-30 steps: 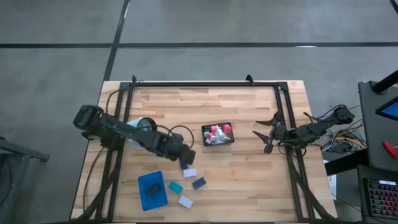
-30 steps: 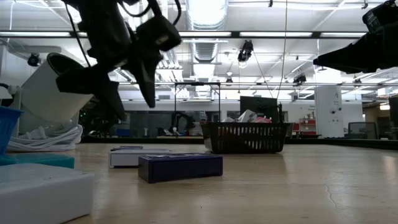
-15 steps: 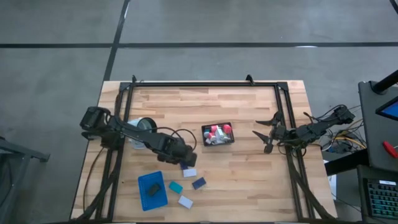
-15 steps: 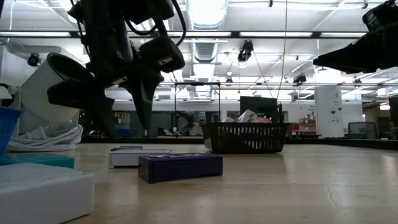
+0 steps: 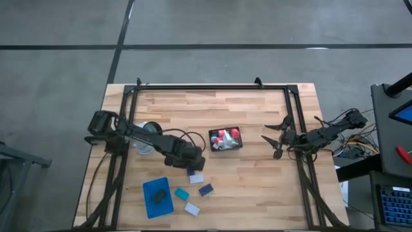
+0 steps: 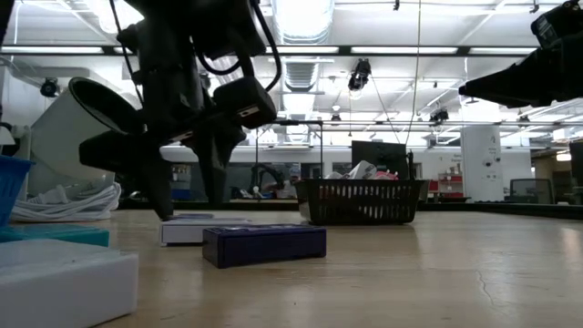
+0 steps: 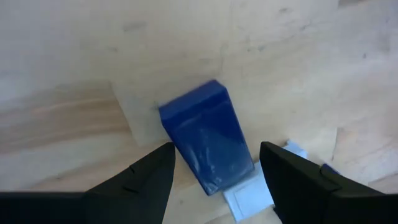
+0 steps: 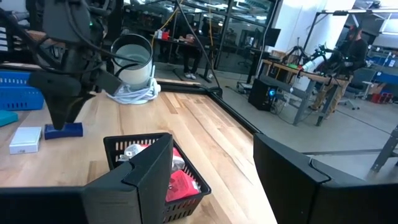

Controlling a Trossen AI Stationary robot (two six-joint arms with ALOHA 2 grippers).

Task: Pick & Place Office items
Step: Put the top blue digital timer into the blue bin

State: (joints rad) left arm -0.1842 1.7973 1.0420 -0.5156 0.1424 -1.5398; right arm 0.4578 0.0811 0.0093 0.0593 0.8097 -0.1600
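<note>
A blue block (image 7: 208,146) lies flat on the wooden table (image 5: 257,180), next to a white block (image 7: 249,198). My left gripper (image 7: 216,149) points steeply down over the blue block, open, one finger on each side of it and clear of it. The high view shows that gripper (image 5: 192,169) left of the table's middle. Near the front edge lie a navy block (image 5: 206,190), a teal block (image 5: 182,193) and another white block (image 5: 192,208). My right gripper (image 5: 265,133) waits open at the right edge, held level above the table.
A black mesh basket (image 5: 225,139) with red and white pieces stands at mid table. A blue tray (image 5: 158,196) lies at the front left. A white cylinder (image 5: 145,132) with a coiled cable stands behind my left arm. A black frame (image 5: 212,87) runs along the table's edges.
My left gripper has come down toward the table over the blue block and tipped more steeply downward, staying open. The blocks have not moved.
</note>
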